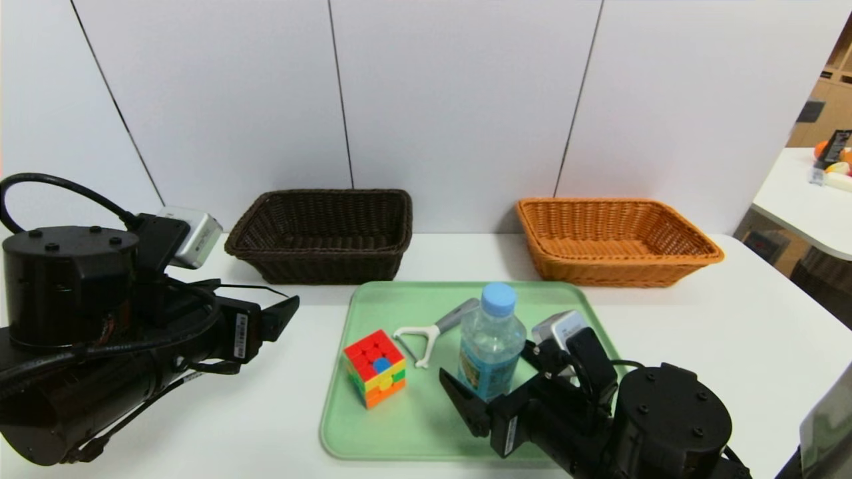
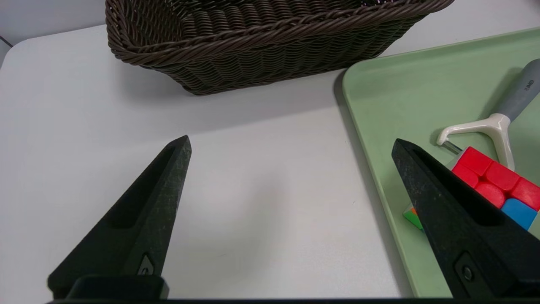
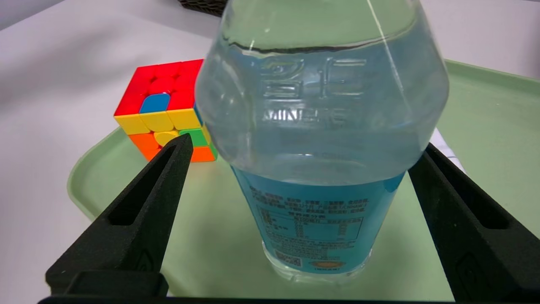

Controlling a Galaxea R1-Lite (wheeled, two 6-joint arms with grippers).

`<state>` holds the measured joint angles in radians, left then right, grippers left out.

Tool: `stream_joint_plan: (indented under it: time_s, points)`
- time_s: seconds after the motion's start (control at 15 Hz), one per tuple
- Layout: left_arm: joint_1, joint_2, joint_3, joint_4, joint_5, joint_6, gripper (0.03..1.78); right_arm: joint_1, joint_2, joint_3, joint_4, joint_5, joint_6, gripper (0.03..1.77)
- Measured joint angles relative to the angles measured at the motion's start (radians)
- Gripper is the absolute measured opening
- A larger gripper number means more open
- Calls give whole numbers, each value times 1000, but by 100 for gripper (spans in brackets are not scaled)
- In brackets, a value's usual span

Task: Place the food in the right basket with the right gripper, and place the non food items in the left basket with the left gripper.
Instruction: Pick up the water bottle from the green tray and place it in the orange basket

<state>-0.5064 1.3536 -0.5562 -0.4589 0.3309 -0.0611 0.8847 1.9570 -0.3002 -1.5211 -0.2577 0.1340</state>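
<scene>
Right gripper (image 3: pixel 300 154): open, fingers on either side of water bottle (image 1: pixel 492 342), which stands upright on green tray (image 1: pixel 426 436). Left gripper (image 2: pixel 291 139): open, outside the tray's left edge.

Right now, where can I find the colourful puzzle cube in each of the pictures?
Head view: the puzzle cube is left of centre, near the green tray's left edge.
Left wrist view: it shows at the picture's right edge, partly behind a fingertip.
Right wrist view: it is in the upper left, beside the water bottle.
Shared landmark: the green tray under the cube is in all three.
</scene>
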Motion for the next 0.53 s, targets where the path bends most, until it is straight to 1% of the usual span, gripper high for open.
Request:
stream_joint_plan:
  time_s: [0.53]
  points:
    - [0,0,2,0,0,-1,169,-7,40,-22,0,-12,3,170]
